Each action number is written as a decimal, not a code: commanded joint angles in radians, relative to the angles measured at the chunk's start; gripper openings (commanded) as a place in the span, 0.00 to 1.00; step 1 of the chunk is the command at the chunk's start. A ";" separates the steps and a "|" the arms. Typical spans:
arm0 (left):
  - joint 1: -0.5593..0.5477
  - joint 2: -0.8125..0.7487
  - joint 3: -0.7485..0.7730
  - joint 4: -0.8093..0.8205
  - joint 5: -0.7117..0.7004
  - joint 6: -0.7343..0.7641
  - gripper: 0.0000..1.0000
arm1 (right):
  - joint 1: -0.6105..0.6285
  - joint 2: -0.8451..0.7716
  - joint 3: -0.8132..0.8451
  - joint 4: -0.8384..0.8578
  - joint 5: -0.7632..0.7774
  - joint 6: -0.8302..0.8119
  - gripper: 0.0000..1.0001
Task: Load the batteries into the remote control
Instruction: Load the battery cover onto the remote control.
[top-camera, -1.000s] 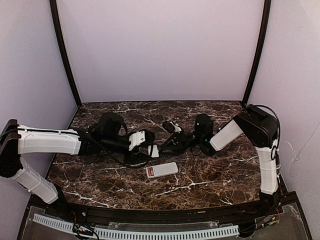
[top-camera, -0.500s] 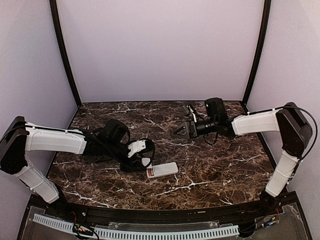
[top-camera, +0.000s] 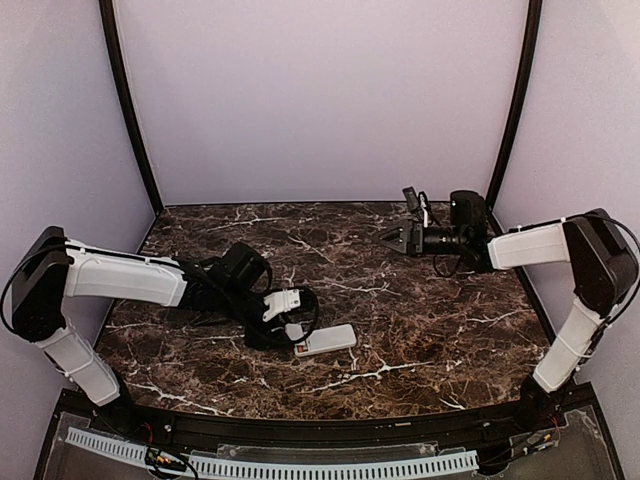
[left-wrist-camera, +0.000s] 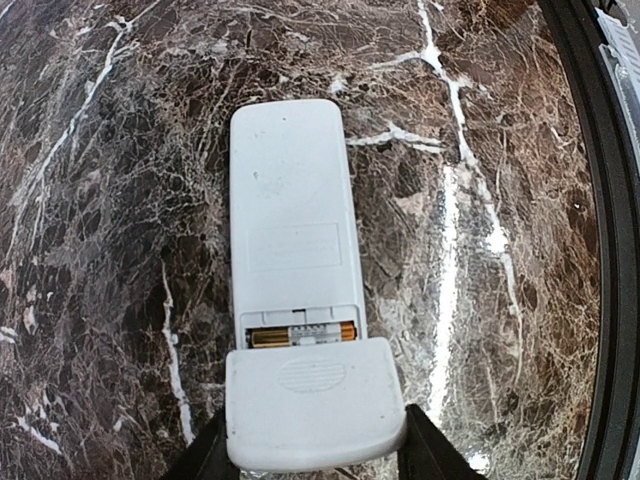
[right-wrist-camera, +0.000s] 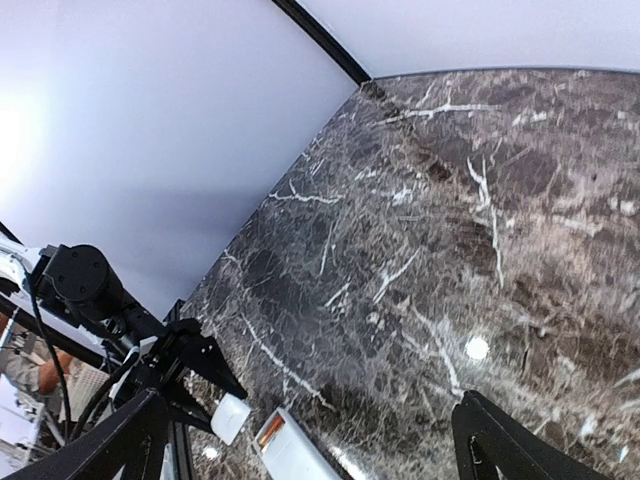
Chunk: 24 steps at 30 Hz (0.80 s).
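The white remote control (left-wrist-camera: 292, 215) lies back side up on the marble table, also in the top view (top-camera: 328, 339). Its battery compartment is partly uncovered, and one orange-and-white battery (left-wrist-camera: 303, 334) shows inside, also in the right wrist view (right-wrist-camera: 270, 430). My left gripper (left-wrist-camera: 313, 455) is shut on the flat white battery cover (left-wrist-camera: 313, 402) and holds it at the compartment end of the remote (top-camera: 293, 331). My right gripper (top-camera: 388, 238) is open and empty, raised at the back right, far from the remote. Its fingers (right-wrist-camera: 495, 445) stand wide apart.
The dark marble table (top-camera: 420, 330) has a black rim along the near edge (left-wrist-camera: 600, 200). Lilac walls and two black corner posts (top-camera: 130, 110) enclose the back and sides. The left arm (top-camera: 130, 280) stretches low across the left half.
My right arm has swung away from the remote, up and to the back right. My left gripper has carried the white cover down to the remote's end.
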 joint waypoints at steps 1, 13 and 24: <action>-0.014 0.021 0.032 -0.059 -0.027 0.031 0.38 | -0.016 0.023 -0.055 0.193 -0.146 0.142 0.99; -0.031 0.098 0.090 -0.082 -0.056 0.064 0.37 | -0.017 0.037 -0.028 0.103 -0.157 0.104 0.98; -0.031 0.141 0.125 -0.099 -0.048 0.070 0.38 | -0.016 0.053 -0.026 0.124 -0.178 0.116 0.99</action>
